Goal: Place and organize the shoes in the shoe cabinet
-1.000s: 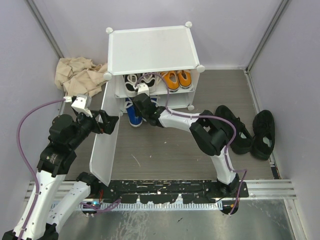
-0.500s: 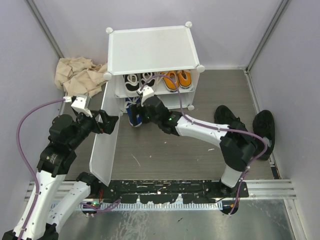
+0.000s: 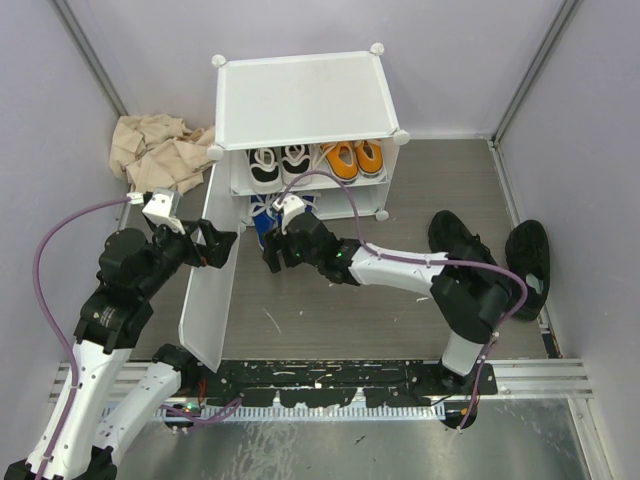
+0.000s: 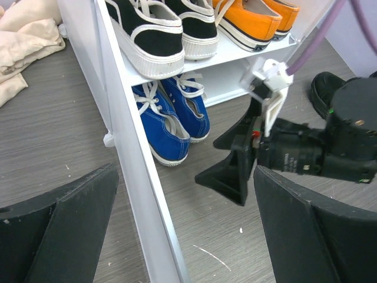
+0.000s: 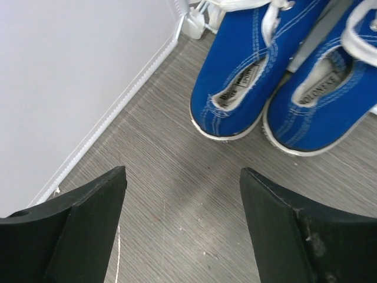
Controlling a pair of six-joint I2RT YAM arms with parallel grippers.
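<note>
Grey wood-grain floor [image 3: 330, 310], pale walls on three sides. Shoe cabinet [image 3: 300, 100] stood at the far end, its door panel [image 3: 205, 300] swung open toward the left arm.

Step in hand, as judged: the lower level is being filled. Blue shoes [image 5: 235, 71] are seen side by side under the shelf, toes in, heels protruding past the front edge. Right gripper [image 5: 182, 177] is hung just in front of those heels, fingers spread, nothing held, only bare floor between them. Left gripper [image 4: 185, 171] is set astride the door panel, fingers spread wide to either side of it; no clamping is seen, and the door appears merely propped open.

Next move, as judged: black shoes [image 3: 527, 265] are lying on the floor well to the right and would need fetching by the right arm, then setting beside the blue pair. The blue heels may want a push inward so the door can shut.

Count:
- white-and-black shoes [image 3: 280, 160]: two, on the shelf, left.
- orange shoes [image 3: 353, 158]: two, on the shelf, right.
- blue: two.
- black: at least two; partly hidden by the arm.
- beige cloth [image 3: 155, 150]: one heap, left of the cabinet.
</note>
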